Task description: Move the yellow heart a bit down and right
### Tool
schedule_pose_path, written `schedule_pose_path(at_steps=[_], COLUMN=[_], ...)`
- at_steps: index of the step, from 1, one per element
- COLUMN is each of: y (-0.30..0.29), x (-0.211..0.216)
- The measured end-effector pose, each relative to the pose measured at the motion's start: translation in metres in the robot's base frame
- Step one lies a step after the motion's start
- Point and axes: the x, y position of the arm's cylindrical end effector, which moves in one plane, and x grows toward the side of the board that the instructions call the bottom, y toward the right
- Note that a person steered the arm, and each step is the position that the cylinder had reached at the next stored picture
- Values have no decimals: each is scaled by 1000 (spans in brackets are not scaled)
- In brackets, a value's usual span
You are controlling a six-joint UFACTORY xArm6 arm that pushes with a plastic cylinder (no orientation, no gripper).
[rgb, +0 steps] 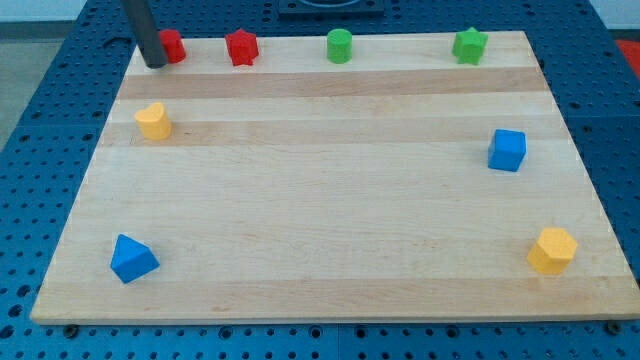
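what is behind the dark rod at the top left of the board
A red block sits behind my tip; most of it shows to the right of the rod, and its shape is a cylinder.

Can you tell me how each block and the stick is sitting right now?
my tip: on the board, touching the red block's left side
red block: partly hidden by the rod
red star: alone, top edge
green cylinder: upright
green star: alone
yellow heart: untouched, below my tip
blue cube: alone
blue triangle: alone
yellow hexagon: alone

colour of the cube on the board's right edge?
Blue. The cube shows plainly in the camera view, at the view's right, above the yellow block.
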Motion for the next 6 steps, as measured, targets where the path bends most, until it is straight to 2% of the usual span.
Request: schedule_pose_path(at_steps=[1, 4, 6], y=[-9, -12, 17], x=[7, 78, 130])
